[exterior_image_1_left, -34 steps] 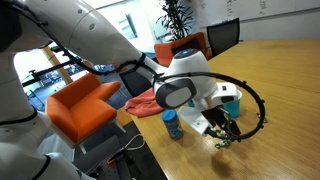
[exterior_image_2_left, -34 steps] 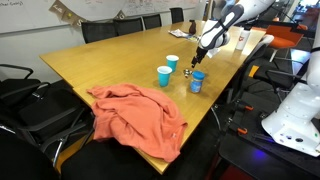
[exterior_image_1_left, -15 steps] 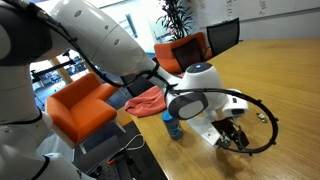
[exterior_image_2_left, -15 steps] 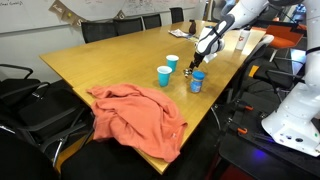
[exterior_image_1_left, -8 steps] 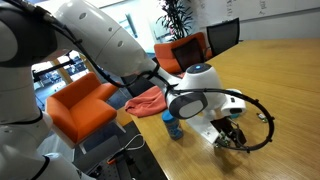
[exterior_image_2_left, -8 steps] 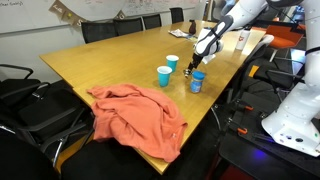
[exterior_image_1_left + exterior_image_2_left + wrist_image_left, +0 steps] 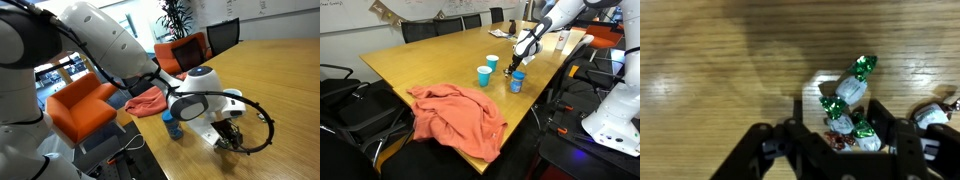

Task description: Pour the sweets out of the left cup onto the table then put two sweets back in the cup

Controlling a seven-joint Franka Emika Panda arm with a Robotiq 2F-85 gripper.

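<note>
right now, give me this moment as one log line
stage: sweets on table | hand: open, straddling sweets, low over table | holding: nothing yet

In an exterior view the camera sits low and close beside the arm (image 7: 110, 50), which fills the left and middle, and faces across the tabletop (image 7: 285, 80). In an exterior view set higher and farther back, the arm is at upper right. Both exterior views share the blue bottle (image 7: 516, 82) and orange cloth (image 7: 455, 115). The wrist view looks straight down from close above, with the claw (image 7: 843, 135) at the bottom edge.
</note>
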